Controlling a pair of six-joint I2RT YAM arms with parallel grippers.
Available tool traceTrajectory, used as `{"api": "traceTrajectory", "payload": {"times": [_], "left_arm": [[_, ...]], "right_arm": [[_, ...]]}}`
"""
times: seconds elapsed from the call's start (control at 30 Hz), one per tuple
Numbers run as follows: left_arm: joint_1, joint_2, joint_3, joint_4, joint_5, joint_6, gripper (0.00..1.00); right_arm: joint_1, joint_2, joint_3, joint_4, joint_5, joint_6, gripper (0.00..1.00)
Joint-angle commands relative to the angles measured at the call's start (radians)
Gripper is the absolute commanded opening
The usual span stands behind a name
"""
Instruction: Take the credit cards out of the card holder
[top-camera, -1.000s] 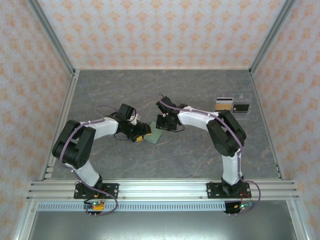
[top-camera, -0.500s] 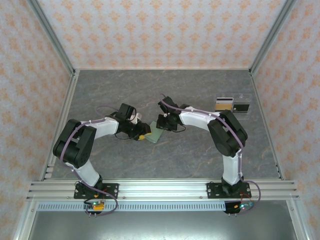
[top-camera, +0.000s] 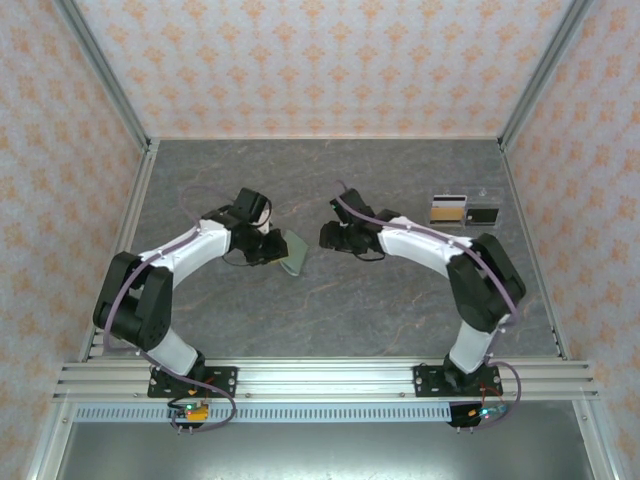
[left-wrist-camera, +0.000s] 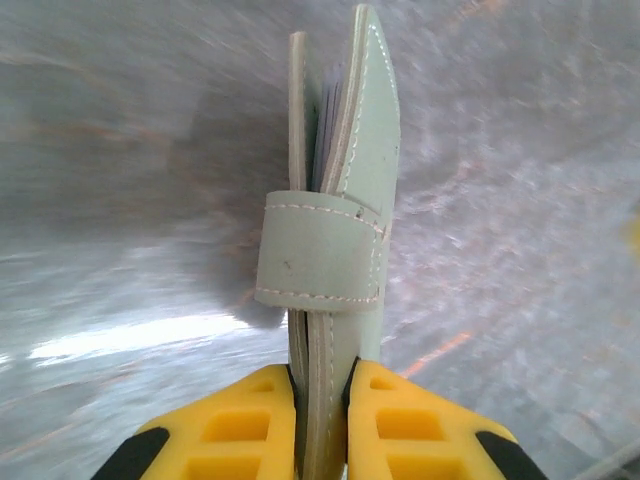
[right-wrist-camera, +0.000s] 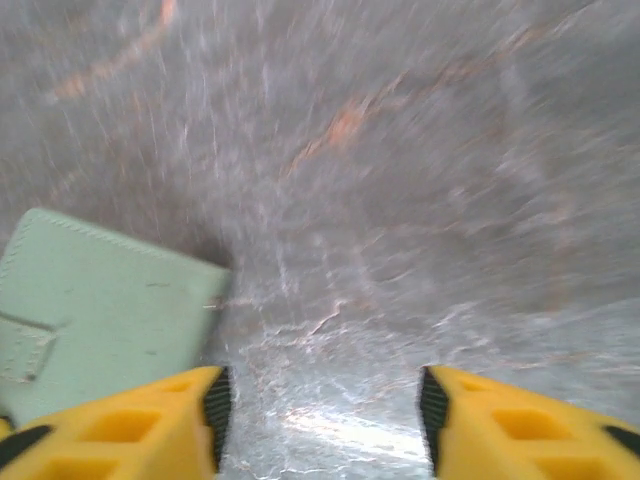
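Left gripper (left-wrist-camera: 322, 388) clamped holder (left-wrist-camera: 350, 140), strap (left-wrist-camera: 320, 250) across its edge in wrist view; right gripper (right-wrist-camera: 325, 410) gaped empty; top showed 2 cards (top-camera: 450, 209) far right.

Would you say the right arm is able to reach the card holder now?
Probably yes: the right tool is open beside the card holder, which the left tool clamps by one edge, with bare table between them.

Top camera: high, above and behind the arm bases, looking down on the whole bench (top-camera: 400, 310). Left wrist camera: very close, looking along its jaws at the wallet (left-wrist-camera: 325, 250) edge-on. Right wrist camera: close, angled down at the bench. All three views share the wallet.
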Motion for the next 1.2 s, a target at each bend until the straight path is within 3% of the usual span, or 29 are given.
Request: {"api": "traceTrajectory", "payload": {"times": [0.0, 0.17, 0.33, 0.57, 0.77, 0.9, 1.03, 1.17], "left_arm": [[-0.019, -0.05, 0.1, -0.296, -0.317, 0.096, 0.09], [-0.055, -0.067, 0.215, -0.433, -0.595, 0.1, 0.1], [-0.122, 0.008, 0.291, -0.501, -0.838, 0.045, 0.11], [-0.235, 0.168, 0.378, -0.519, -0.965, -0.062, 0.11], [-0.334, 0.322, 0.437, -0.485, -0.942, -0.115, 0.15], [-0.389, 0.404, 0.473, -0.435, -0.808, -0.119, 0.21], [-0.402, 0.401, 0.469, -0.356, -0.656, -0.113, 0.34], [-0.4, 0.355, 0.477, -0.307, -0.541, -0.079, 0.55]], "right_arm": [[-0.058, -0.093, -0.057, -0.004, 0.114, -0.002, 0.65], [-0.115, -0.178, -0.132, 0.008, 0.173, -0.017, 0.79], [-0.149, -0.228, -0.181, 0.017, 0.202, -0.003, 0.83], [-0.162, -0.272, -0.226, 0.032, 0.268, 0.065, 0.84], [-0.162, -0.32, -0.256, 0.027, 0.326, 0.096, 0.84], [-0.166, -0.359, -0.276, 0.01, 0.375, 0.121, 0.84], [-0.176, -0.432, -0.337, 0.039, 0.417, 0.167, 0.82], [-0.177, -0.436, -0.331, 0.028, 0.408, 0.148, 0.79]]}}
